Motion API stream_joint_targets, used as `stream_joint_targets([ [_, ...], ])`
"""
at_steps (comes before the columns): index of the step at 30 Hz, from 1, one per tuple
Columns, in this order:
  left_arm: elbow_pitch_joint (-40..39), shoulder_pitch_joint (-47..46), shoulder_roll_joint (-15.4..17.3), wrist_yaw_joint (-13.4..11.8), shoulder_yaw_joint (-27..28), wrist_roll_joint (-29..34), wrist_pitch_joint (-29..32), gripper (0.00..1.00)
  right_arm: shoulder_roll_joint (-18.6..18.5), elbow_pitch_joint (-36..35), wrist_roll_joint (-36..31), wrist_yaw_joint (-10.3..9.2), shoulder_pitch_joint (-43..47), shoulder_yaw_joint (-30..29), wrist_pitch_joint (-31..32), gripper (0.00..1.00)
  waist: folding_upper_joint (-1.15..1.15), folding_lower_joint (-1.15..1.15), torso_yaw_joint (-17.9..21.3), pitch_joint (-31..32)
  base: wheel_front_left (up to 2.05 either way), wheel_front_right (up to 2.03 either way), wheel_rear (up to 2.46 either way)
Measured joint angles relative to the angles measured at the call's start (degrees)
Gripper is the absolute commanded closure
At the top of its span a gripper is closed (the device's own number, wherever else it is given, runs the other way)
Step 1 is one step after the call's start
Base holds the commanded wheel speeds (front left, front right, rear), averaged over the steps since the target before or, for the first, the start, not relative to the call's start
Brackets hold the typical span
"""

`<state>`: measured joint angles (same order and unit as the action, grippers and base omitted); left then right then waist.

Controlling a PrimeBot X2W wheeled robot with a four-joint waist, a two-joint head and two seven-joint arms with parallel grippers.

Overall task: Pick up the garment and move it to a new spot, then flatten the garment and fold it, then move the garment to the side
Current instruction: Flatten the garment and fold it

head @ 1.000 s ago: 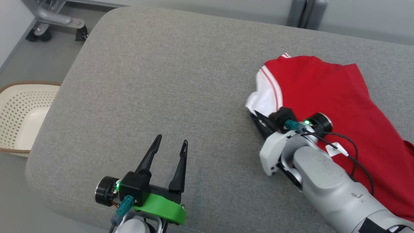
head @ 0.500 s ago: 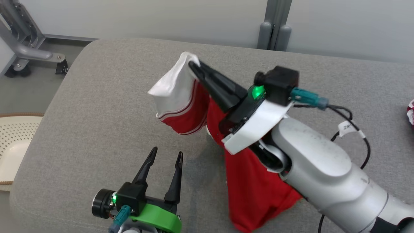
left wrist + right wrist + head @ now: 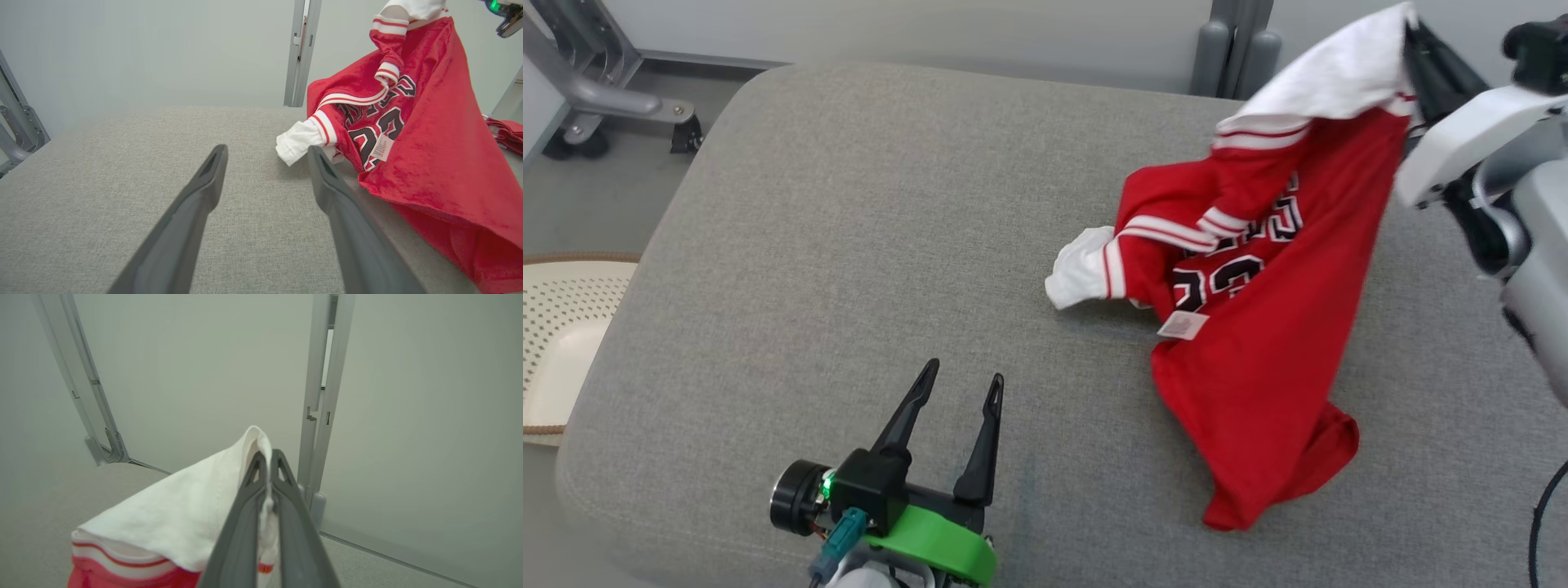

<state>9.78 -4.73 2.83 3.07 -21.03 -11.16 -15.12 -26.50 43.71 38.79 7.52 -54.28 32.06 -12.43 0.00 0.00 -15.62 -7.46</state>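
Garment hangs from the right end effector — pinched tight on its white edge — with the red lower part trailing on the counter. Left end effector hovers near the front edge, spread wide and empty.

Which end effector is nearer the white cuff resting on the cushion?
Left. The left end effector is open, just short of the white cuff. The right end effector is high up, well beyond it, shut on the garment at its other white sleeve.
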Motion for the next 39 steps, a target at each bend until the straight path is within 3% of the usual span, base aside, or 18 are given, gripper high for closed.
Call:
stream_joint_targets([
  [1,0.01,-0.25,0.0,0.01,-0.36,-0.14,0.0,0.0,-0.35,4.39,-0.92,0.0,-1.46,-1.09,0.65,0.1,0.0,0.0,-0.3,-0.46,0.0,0.0,0.0],
  [2,0.08,-0.56,0.0,0.01,-0.66,-0.37,0.0,0.0,-0.82,8.35,-2.0,-0.01,-2.78,-1.85,1.09,0.0,0.0,0.0,-0.65,-0.9,0.0,0.0,0.0],
  [9,0.23,-1.29,0.0,-0.42,-1.54,-1.26,0.0,0.0,-0.88,26.28,-8.09,-0.03,-9.57,-5.93,-0.12,0.0,0.0,0.0,-3.01,-3.02,0.0,0.0,0.0],
  [17,0.73,-1.25,0.0,-0.82,-0.33,-1.21,0.0,0.0,4.93,27.35,-10.95,0.0,-8.89,-5.61,-2.15,0.0,0.0,0.0,-2.11,-2.69,0.0,0.0,0.0],
  [21,0.46,-1.15,0.0,-0.79,1.3,-0.54,0.0,0.0,8.53,22.45,-10.54,0.0,-6.42,-5.12,-2.55,0.0,0.0,0.0,-0.12,-1.39,0.0,0.0,0.0],
  [27,-0.76,-0.59,-0.01,-0.71,3.49,0.2,0.0,0.0,10.12,9.56,-9.82,0.0,1.12,-5.45,-2.6,0.0,0.0,0.0,3.18,0.87,0.0,0.0,0.0],
  [32,-2.02,0.77,-0.01,-0.57,5.11,0.53,0.0,0.0,11.06,-2.63,-10.31,-0.01,11.95,-8.64,-2.61,0.0,0.0,0.0,5.82,3.29,0.0,0.0,0.0],
  [39,-3.64,2.1,-0.02,-1.01,6.7,0.66,0.0,0.0,12.14,-17.24,-16.82,-0.03,29.36,-14.69,-2.61,0.0,0.0,0.0,9.59,5.87,0.0,0.0,0.0],
])
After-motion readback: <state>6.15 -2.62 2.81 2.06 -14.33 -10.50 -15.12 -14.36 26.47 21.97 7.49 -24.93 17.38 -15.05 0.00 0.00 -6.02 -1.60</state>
